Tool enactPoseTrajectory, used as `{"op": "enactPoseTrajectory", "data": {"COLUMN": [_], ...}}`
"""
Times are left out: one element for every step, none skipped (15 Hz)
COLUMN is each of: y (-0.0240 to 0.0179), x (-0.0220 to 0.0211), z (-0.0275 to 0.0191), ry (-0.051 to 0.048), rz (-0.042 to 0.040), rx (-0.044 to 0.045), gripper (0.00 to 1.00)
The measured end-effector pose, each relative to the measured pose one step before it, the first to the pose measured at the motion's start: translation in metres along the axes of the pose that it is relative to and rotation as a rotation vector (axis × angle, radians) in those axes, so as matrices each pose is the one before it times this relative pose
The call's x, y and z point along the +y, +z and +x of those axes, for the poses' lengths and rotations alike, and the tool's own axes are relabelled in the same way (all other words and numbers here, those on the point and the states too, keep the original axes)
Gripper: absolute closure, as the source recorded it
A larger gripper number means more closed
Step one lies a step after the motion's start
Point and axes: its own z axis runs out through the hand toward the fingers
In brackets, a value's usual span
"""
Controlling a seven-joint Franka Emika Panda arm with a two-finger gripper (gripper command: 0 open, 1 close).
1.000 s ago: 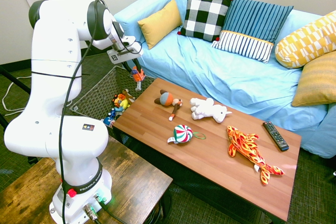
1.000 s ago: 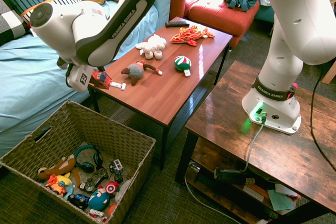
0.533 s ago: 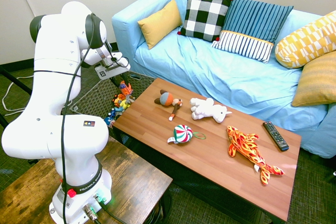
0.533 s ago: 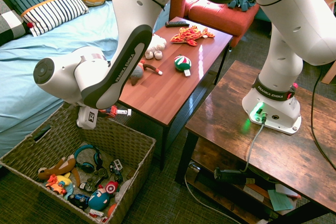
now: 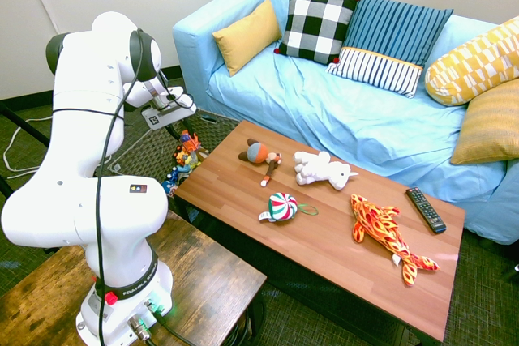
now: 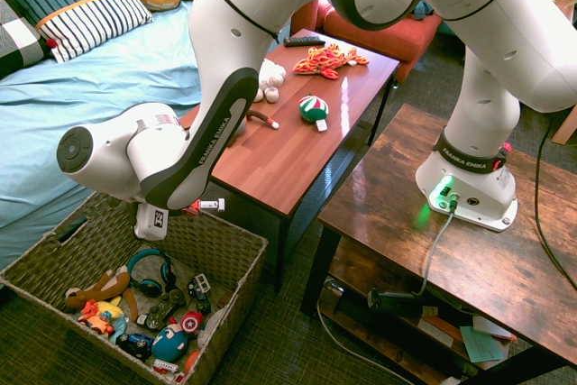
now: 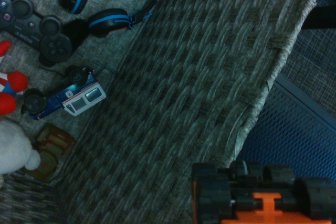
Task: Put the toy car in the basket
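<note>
Fingers clamp the toy car (image 6: 200, 206) above the woven basket's (image 6: 209, 239) near rim, the gripper (image 5: 183, 137) low beside the coffee table (image 5: 324, 232), while the wrist view shows the car's black wheels (image 7: 247, 179) and a blue truck (image 7: 65, 97) inside.

car (image 6: 200, 206): in gripper (image 6: 185, 210), above basket (image 6: 219, 242) rim
headphones (image 6: 150, 270): below gripper, in basket
</note>
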Motion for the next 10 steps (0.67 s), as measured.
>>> {"op": "enactPoseTrajectory", "data": {"y": [0.00070, 0.00072, 0.00088, -0.00014, -0.00111, -0.00272, -0.00430, -0.00483, -0.00504, -0.00346], "x": [0.00120, 0.00145, 0.00139, 0.00057, 0.00087, 0.00326, 0.00802, 0.01579, 0.02701, 0.03324], "z": [0.00234, 0.00283, 0.00241, 0.00167, 0.00249, 0.00607, 0.01288, 0.02108, 0.02944, 0.03438], "ry": [0.00338, 0.00314, 0.00168, 0.00163, 0.00334, 0.00925, 0.02003, 0.03387, 0.04722, 0.05102], "rz": [-0.00193, -0.00129, -0.00187, 0.00036, 0.00113, 0.00268, 0.00580, 0.01092, 0.01523, 0.02106], "rx": [0.00091, -0.00077, 0.00009, 0.00006, 0.00229, 0.00672, 0.01036, 0.01040, 0.00131, -0.01834], "gripper": [0.00, 0.00, 0.00, 0.00, 0.00, 0.00, 0.00, 0.00, 0.00, 0.00]}}
